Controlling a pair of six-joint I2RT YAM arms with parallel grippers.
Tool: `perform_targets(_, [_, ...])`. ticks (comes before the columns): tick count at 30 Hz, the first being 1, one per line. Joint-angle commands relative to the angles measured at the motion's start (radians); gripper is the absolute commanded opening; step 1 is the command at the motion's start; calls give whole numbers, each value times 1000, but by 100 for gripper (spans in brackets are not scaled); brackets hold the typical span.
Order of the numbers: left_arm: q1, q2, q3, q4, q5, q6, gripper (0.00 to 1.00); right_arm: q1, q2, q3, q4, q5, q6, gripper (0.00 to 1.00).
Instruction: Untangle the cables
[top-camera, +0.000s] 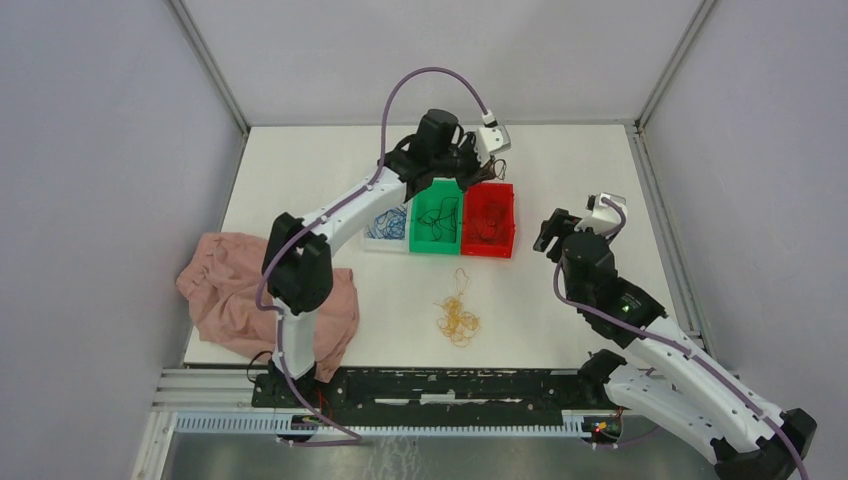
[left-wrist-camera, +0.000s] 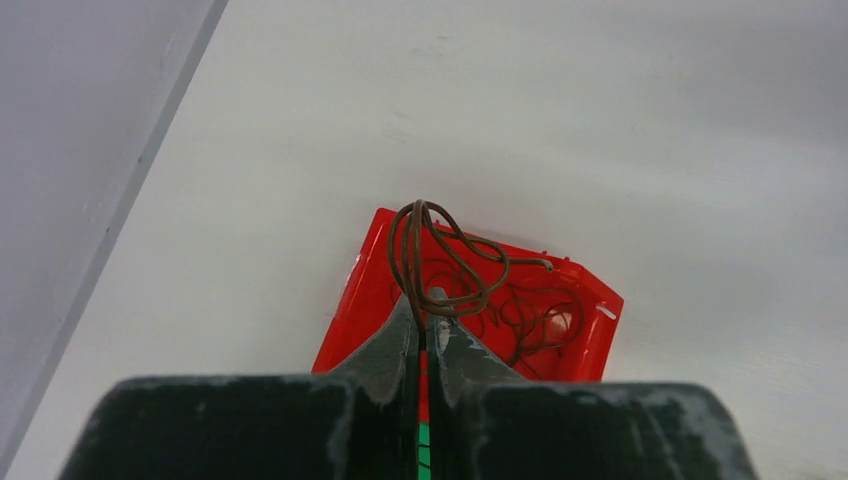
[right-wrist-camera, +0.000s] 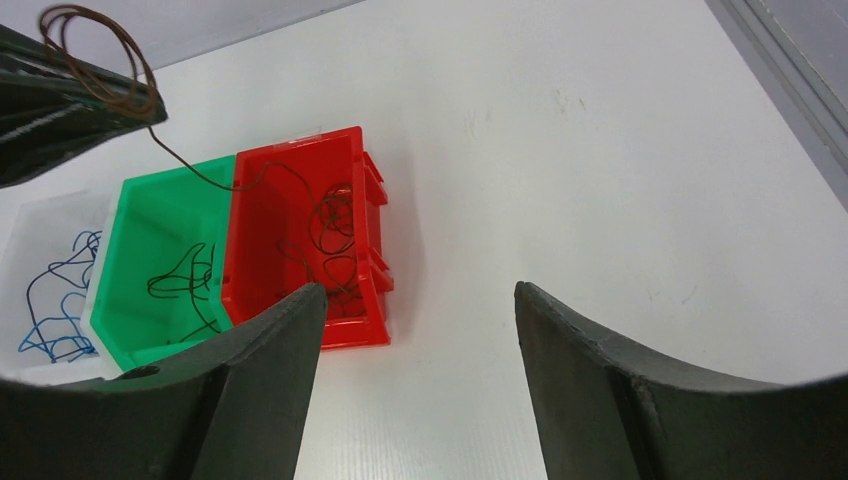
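Note:
My left gripper (top-camera: 497, 165) is shut on a dark brown cable (left-wrist-camera: 432, 258) and holds its loops above the red bin (top-camera: 488, 245); the same cable shows in the right wrist view (right-wrist-camera: 100, 70), one end trailing into the red bin (right-wrist-camera: 262, 260). Brown wires lie in the red bin, black wires in the green bin (top-camera: 436, 242), blue wires in the white bin (top-camera: 375, 240). A small tangle of yellow-orange cables (top-camera: 457, 312) lies on the table in front of the bins. My right gripper (right-wrist-camera: 415, 295) is open and empty, right of the red bin.
A pink cloth (top-camera: 235, 290) lies at the table's left front edge, under the left arm. The three bins stand side by side mid-table. Grey walls enclose the white table (top-camera: 560, 310) on three sides.

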Motion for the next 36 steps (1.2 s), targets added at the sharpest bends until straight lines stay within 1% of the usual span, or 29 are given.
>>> perform_targets(1, [-12,40,106,-98,-90,87,3,-10,-22,-7,21,29,-3,73])
perform_targets(3, [-5,14,94,-61,-70,44,3,-15,-27,-8,30,14,-12,72])
perform_targets(5, [-5,-23,66,-29,-55,36,3,-17,-23,-4,27,7,-9,72])
perform_targets(7, [-7,-51,62,-36,-51,31,3,-19,-15,-4,30,0,-6,73])
perform_targets(9, [-12,-61,83,-68,-79,14,3,-21,-4,-5,34,-6,3,73])
perform_targets(12, [-15,-51,139,-161,-126,-22,3,-23,10,-4,45,-14,10,72])
perform_targets(17, [-15,-33,187,-282,-142,-31,3,-30,20,12,41,-13,9,72])
perform_targets(19, [-14,-13,209,-338,-131,-25,3,-33,22,21,40,-9,7,72])
perform_targets(23, [-18,76,304,-430,-152,-42,3,-41,25,32,35,5,7,72])
perform_targets(28, [-19,179,392,-444,-174,-62,3,-52,30,48,36,10,7,72])
perform_targets(33, [-23,240,418,-470,-194,-64,3,-62,68,75,46,0,-7,72])
perform_targets(36, [-30,268,417,-526,-215,-20,3,-68,102,79,56,-12,-11,72])
